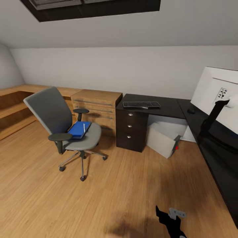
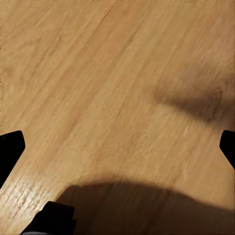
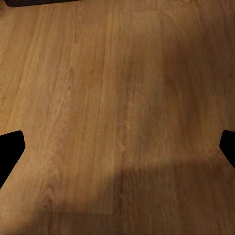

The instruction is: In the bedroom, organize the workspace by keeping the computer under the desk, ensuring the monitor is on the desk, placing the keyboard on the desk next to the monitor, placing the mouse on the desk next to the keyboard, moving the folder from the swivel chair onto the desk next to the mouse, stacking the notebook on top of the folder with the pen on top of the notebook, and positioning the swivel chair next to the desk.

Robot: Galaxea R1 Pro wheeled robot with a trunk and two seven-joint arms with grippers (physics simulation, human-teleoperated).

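The swivel chair [image 1: 62,122] is standing on the wooden floor [image 1: 109,195], well apart from the black desk [image 1: 155,107], with a light wooden drawer unit [image 1: 97,105] between them. The blue folder [image 1: 79,129] is lying on the chair's seat, and the white pen [image 1: 84,127] is resting on top; the notebook cannot be made out. The keyboard [image 1: 141,104] is sitting on the desk above the three drawers, and the mouse [image 1: 191,111] is lying farther along, near the monitor [image 1: 216,96], which is showing its pale back. The computer [image 1: 162,138] is sitting tilted under the desk. Both wrist views are looking down at bare floor: the left end effector [image 2: 117,147] and the right end effector [image 3: 117,147] are each holding their fingers wide apart, gripping nothing.
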